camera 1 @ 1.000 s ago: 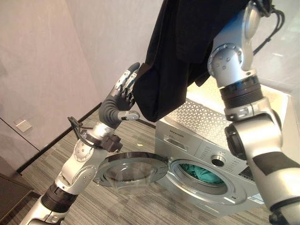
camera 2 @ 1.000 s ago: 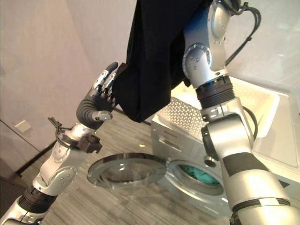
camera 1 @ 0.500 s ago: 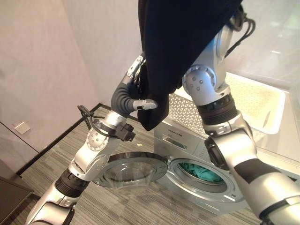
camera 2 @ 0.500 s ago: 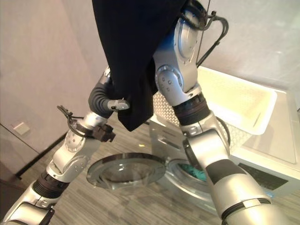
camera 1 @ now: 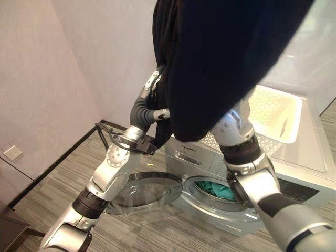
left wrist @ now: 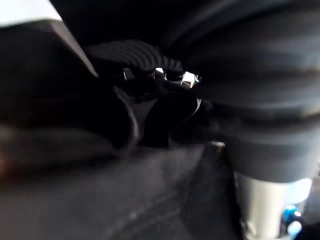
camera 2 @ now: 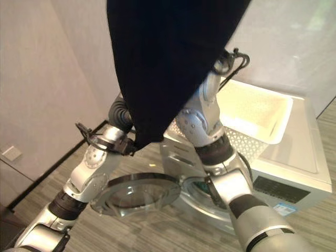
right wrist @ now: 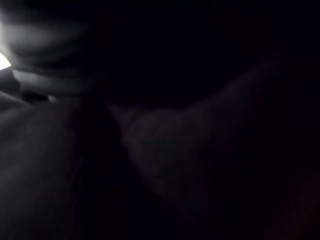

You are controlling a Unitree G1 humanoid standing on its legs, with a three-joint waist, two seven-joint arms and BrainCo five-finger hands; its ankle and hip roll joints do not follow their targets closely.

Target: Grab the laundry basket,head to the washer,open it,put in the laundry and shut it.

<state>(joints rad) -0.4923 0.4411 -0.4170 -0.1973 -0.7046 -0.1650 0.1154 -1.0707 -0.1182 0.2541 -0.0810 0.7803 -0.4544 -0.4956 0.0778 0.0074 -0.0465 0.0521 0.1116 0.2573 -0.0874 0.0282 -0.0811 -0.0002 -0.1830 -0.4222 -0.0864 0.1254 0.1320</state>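
- Hangs larger and closer than a second ago, black garment (camera 1: 226,68) now spreading across the upper middle of both eye views, lower hem dropped in front of the washer's top edge.
- Raised high on the right arm; right hand buried in the cloth, so cannot tell how its fingers stand.
- Pressed into the garment's left edge, left hand (camera 1: 148,107), dark ribbed cover and thumb showing beside the cloth; seen up close in the left wrist view, fingers (left wrist: 181,79) open against the dark fabric, not holding it.
- Stands below the garment on the striped grey floor (camera 1: 63,178), silver washer (camera 1: 294,189), round opening facing forward.
- Lies inside the drum, teal laundry (camera 1: 218,190), partly hidden by the right forearm.
- Swung fully open to the washer's left, round door (camera 2: 137,193), lying roughly level beside the left elbow.
- Rests on top of the washer, white laundry basket (camera 1: 273,113), perforated sides, inside looking bare where visible.
- Sits low on the wall at far left, white socket plate (camera 1: 11,153).
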